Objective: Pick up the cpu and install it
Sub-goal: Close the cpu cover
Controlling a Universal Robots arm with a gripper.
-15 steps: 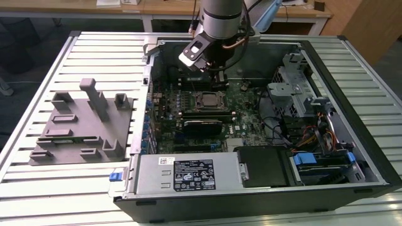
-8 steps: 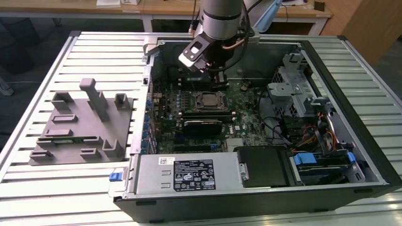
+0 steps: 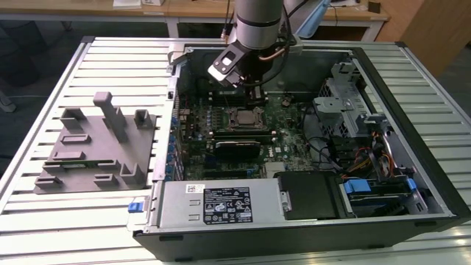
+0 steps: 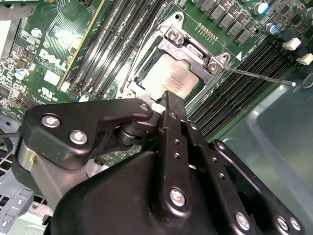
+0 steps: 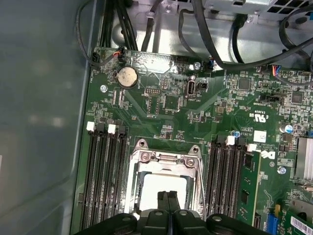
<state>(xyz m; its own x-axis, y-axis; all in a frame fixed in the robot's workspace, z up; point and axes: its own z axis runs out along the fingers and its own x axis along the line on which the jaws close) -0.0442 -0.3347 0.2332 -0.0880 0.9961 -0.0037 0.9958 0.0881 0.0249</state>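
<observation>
The cpu (image 3: 243,117) is a pale silvery square lying flat inside the metal socket frame (image 5: 165,157) on the green motherboard (image 5: 195,112). In both wrist views the cpu (image 4: 168,76) (image 5: 164,186) is seated under the frame's opening. My gripper (image 3: 256,101) hangs directly over the far side of the socket. Its black fingers are shut together with nothing between them, and the tips (image 4: 168,96) (image 5: 167,196) sit at the edge of the chip. Whether they touch it I cannot tell.
The open computer case (image 3: 412,165) lies on a slatted white table. A grey plastic holder (image 3: 92,149) sits on the exterior view's left. A silver box (image 3: 220,201) and drive bays (image 3: 375,190) fill the near side. Black memory slots (image 5: 105,166) flank the socket, and a thin lever (image 4: 259,76) sticks out.
</observation>
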